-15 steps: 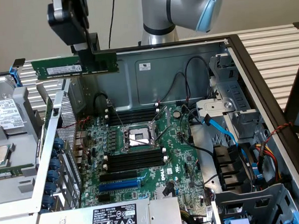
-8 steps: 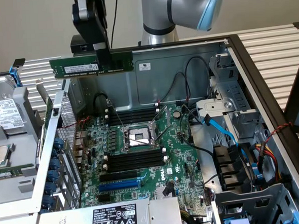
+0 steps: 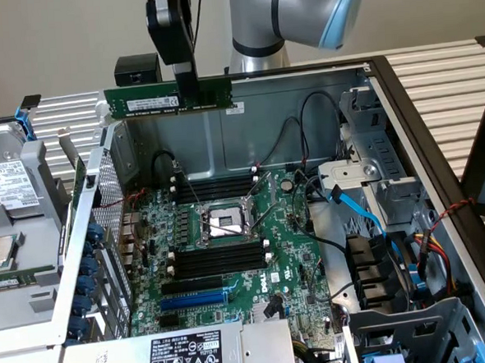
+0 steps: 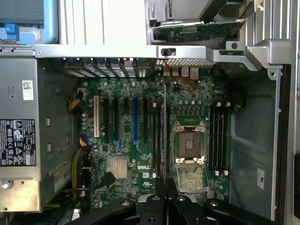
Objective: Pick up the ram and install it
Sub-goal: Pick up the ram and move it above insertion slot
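The ram (image 3: 147, 101), a long green stick with a white label, hangs level in the air above the back wall of the open computer case (image 3: 247, 124). My gripper (image 3: 187, 91) is shut on it right of its middle, coming down from above. In the wrist view the ram (image 4: 164, 131) shows edge-on as a thin line between the black fingers (image 4: 157, 199), over the motherboard (image 4: 140, 164). Below lie the black memory slots (image 3: 222, 258) in front of the processor socket (image 3: 224, 222) and a second set (image 3: 214, 187) behind it. The stick is well clear of the board.
A blue expansion slot (image 3: 192, 300) lies near the front of the board. Blue cables (image 3: 368, 219) and drive bays (image 3: 380, 280) fill the exterior view's right. A power supply (image 3: 183, 358) sits in front. A removed panel with parts (image 3: 12, 245) rests at the exterior view's left.
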{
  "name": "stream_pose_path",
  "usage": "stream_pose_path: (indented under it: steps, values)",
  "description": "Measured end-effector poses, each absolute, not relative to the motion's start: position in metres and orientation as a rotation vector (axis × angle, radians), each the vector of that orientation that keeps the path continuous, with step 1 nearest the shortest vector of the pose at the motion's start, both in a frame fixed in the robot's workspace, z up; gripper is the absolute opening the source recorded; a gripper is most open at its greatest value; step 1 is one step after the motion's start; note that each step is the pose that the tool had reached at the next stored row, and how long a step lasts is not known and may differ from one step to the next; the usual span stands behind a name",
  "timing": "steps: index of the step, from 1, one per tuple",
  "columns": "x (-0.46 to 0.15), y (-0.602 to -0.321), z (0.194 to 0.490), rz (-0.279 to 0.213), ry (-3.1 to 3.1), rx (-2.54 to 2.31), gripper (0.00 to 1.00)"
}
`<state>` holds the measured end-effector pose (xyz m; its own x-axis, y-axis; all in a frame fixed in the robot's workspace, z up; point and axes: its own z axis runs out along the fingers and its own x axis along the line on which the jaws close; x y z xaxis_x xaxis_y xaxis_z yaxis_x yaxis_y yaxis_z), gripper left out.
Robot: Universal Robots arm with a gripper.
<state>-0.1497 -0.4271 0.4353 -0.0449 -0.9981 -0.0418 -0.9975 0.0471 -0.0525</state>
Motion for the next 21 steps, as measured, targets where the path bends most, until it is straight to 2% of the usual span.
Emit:
stream_pose_path:
  steps: [9,21]
  values:
    - [-0.139,-0.408,0.427,-0.020,2.226,-2.127,0.12]
    - [-0.130,-0.401,0.418,-0.021,2.220,-2.134,0.12]
